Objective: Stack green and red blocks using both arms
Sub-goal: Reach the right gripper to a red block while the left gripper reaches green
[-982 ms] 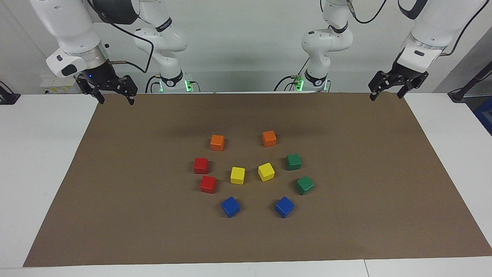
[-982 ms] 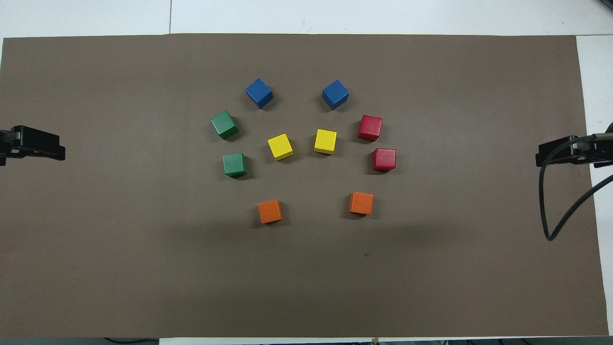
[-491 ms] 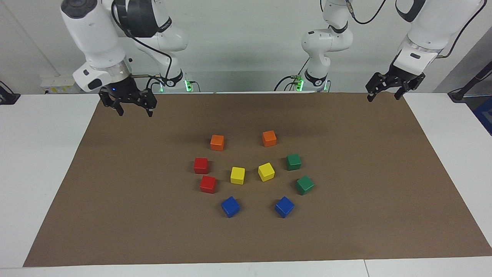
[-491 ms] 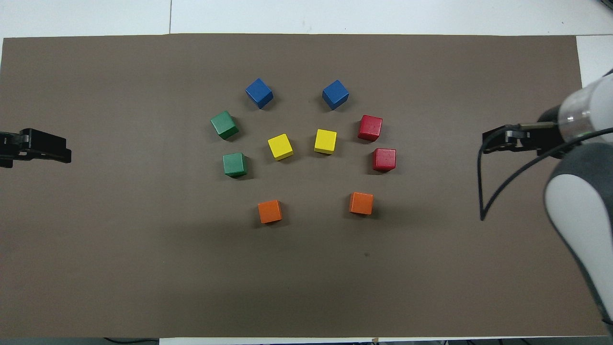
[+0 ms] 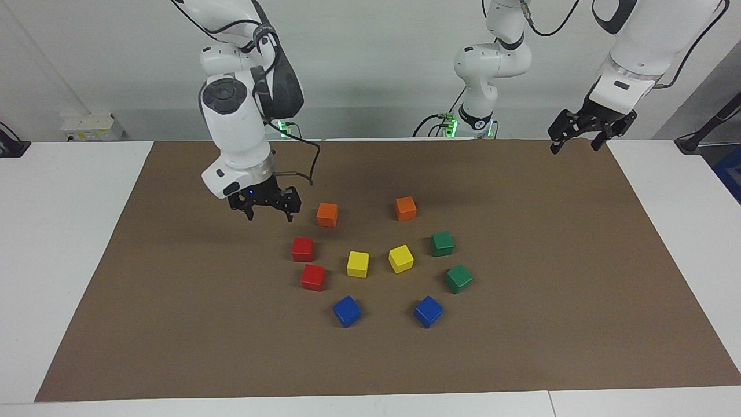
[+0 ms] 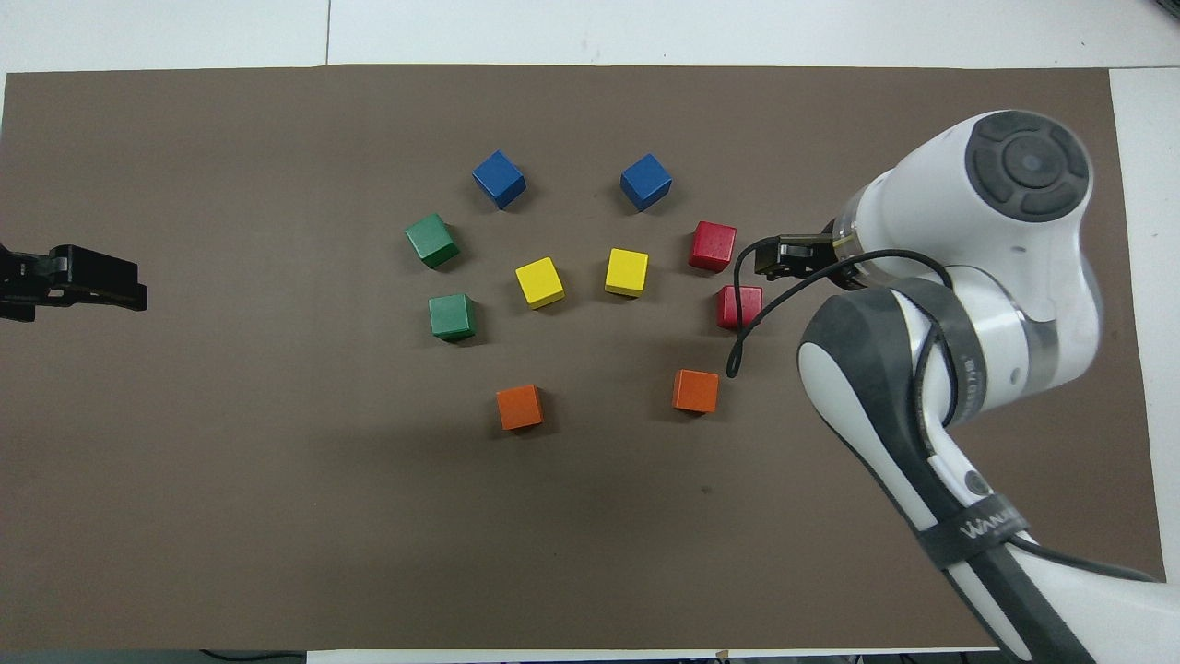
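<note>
Hanging open and empty above the mat [image 5: 173, 324], the right tool [image 5: 266, 216] points down from a bent arm, near the two red blocks [image 5: 303, 249]. The left tool [image 5: 575, 144], open, waits over the counter's edge; green blocks [image 5: 442, 244] lie apart, unstacked.

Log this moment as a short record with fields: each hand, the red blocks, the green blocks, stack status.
right hand: open, empty, up over the mat beside the red blocks
left hand: open, empty, waiting over the mat's edge
red blocks: side by side on the mat, apart
green blocks: on the mat, apart
stack: none yet
</note>
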